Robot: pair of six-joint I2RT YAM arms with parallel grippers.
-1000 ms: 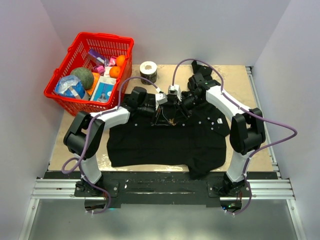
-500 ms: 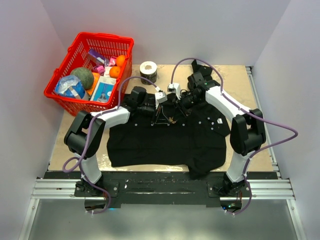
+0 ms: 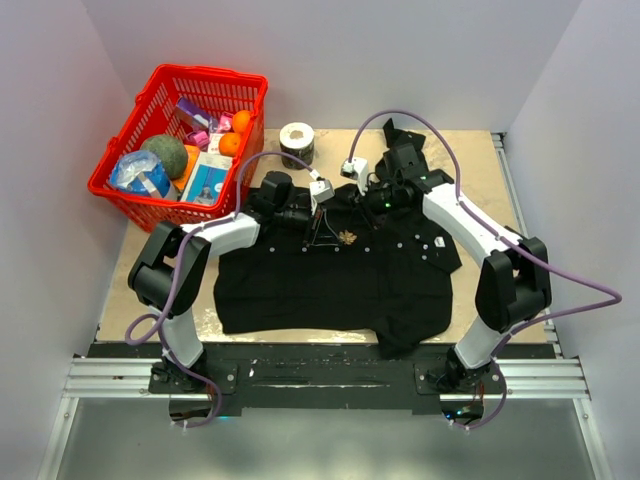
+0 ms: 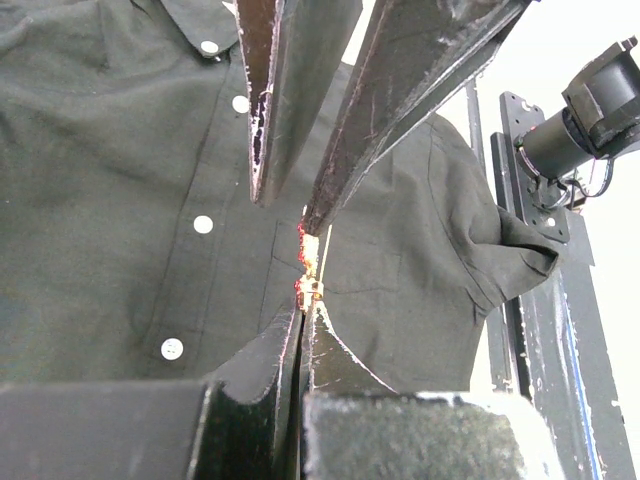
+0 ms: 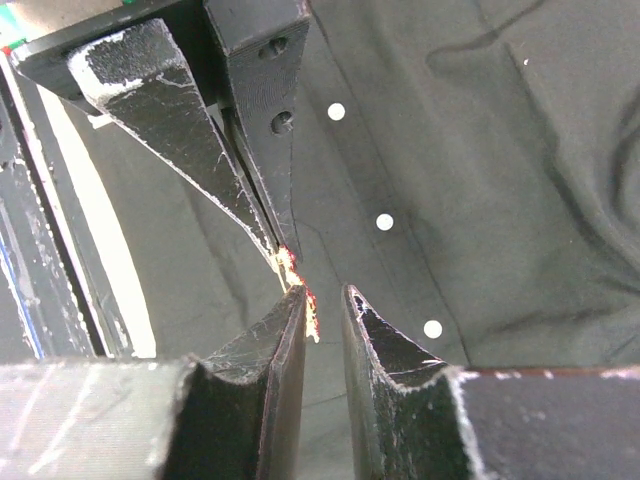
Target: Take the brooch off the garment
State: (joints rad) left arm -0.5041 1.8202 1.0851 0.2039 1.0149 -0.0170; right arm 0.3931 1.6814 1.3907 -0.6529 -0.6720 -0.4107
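Note:
The black garment (image 3: 330, 285) lies spread flat on the table, its white buttons (image 4: 203, 224) in a row. The tiny gold brooch (image 3: 348, 238) sits on its upper middle. My left gripper (image 3: 335, 240) is shut, its tips (image 4: 303, 305) pinching the near end of the brooch (image 4: 308, 268). My right gripper (image 3: 356, 222) comes from the other side with its jaws a little apart (image 5: 322, 293). The brooch (image 5: 300, 290) is clear of its fingers. The garment (image 5: 500, 180) fills the background there.
A red basket (image 3: 213, 72) with fruit and packets stands at the back left. A tape roll (image 3: 297, 143) stands behind the garment's left part. A dark object (image 3: 400, 130) lies at the back right. The shirt's sleeve hangs over the table's front edge (image 3: 405, 345).
My right gripper has risen a little and turned. My left gripper has stayed in place, shut.

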